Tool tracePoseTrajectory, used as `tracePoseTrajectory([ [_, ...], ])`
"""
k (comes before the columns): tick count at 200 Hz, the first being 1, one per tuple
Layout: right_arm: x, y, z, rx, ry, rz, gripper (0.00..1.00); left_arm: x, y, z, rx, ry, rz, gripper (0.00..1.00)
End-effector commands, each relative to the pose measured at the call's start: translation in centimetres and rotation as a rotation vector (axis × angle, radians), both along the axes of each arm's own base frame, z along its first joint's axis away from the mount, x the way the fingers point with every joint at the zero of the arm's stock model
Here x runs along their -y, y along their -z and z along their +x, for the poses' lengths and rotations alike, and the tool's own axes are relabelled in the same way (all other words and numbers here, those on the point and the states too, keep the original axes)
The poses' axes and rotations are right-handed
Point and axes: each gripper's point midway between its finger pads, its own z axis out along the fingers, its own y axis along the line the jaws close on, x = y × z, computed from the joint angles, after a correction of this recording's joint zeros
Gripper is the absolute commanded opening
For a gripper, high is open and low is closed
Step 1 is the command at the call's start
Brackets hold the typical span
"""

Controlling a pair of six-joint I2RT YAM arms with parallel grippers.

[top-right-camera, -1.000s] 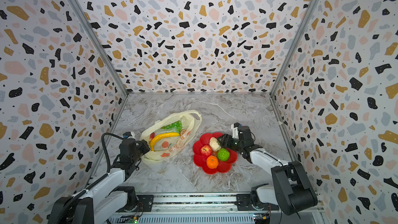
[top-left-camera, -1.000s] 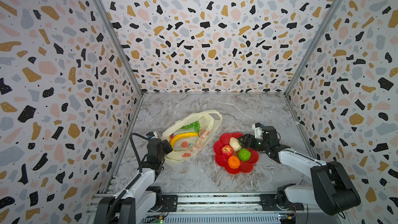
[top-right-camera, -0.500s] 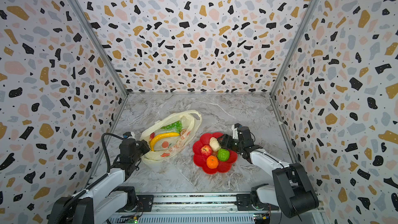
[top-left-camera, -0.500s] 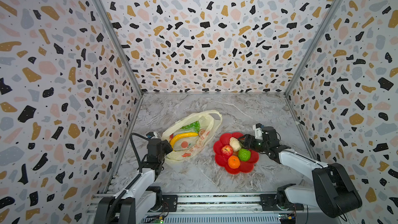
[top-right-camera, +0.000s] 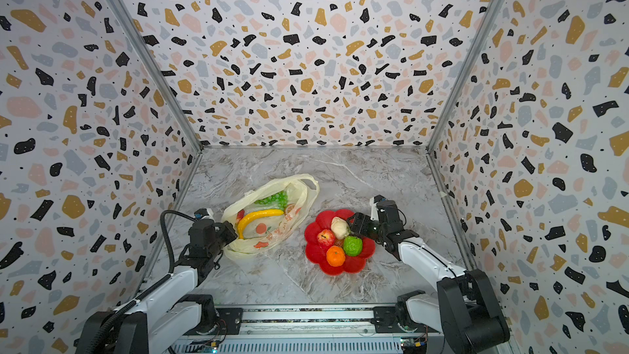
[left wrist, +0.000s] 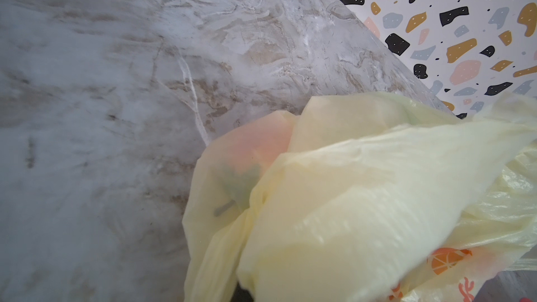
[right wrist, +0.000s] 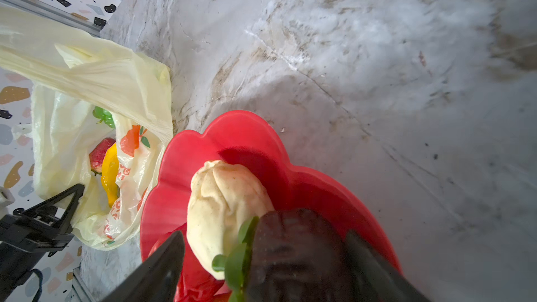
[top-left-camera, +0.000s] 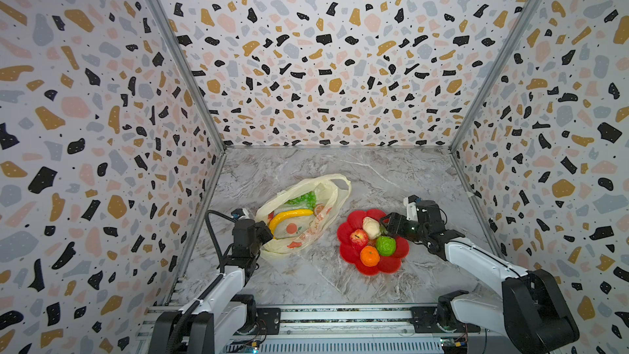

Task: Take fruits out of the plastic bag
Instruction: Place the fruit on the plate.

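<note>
Fruits [right wrist: 98,153]: banana [top-left-camera: 291,214], grapes [top-left-camera: 303,198] lie in the plastic bag [top-left-camera: 306,236] left of the red plate [top-left-camera: 391,263]. Left fingers [right wrist: 66,207] clamp the bag; right fingers [right wrist: 162,265] stand wide astride a dark piece [right wrist: 290,251] there. Retract upward, clearing the pear [right wrist: 223,201].

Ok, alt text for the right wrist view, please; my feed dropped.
The right gripper, jaws open, straddles a dark green-leafed fruit beside a beige pear-like piece on the red plate. Next to it, the plastic bag holds a banana, strawberry and green grapes on the marble table.
</note>
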Motion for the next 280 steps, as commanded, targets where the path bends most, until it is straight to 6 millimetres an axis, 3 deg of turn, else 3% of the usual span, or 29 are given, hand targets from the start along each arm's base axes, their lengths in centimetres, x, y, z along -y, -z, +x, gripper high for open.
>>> tracePoseTrajectory([
  [1, 0.6, -1.9, 0.6, 0.046, 0.016, -0.039, 0.86, -0.1, -0.8, 0.3, 0.043, -0.006, 0.002, 0.04],
  [76, 0.9, -3.9, -0.3, 0.097, 0.023, -0.076, 0.74, -0.1, -0.7, 0.3, 0.042, -0.006, 0.003, 0.04],
  [126, -0.3, -2.4, -1.2, 0.059, -0.009, -0.069, 0.69, -0.2, -0.8, 0.3, 0.044, -0.007, 0.003, 0.04],
  [208, -1.7, -0.2, -1.0, 0.020, -0.043, -0.061, 0.65, -0.2, -0.7, 0.3, 0.042, -0.007, 0.003, 0.04],
  [248, -2.1, -0.1, -1.0, 0.015, -0.053, -0.057, 0.67, -0.2, -0.8, 0.3, 0.043, -0.007, 0.003, 0.04],
  [280, -1.9, -1.2, -0.7, 0.045, -0.047, -0.072, 0.70, -0.1, -0.7, 0.3, 0.043, -0.006, 0.004, 0.04],
])
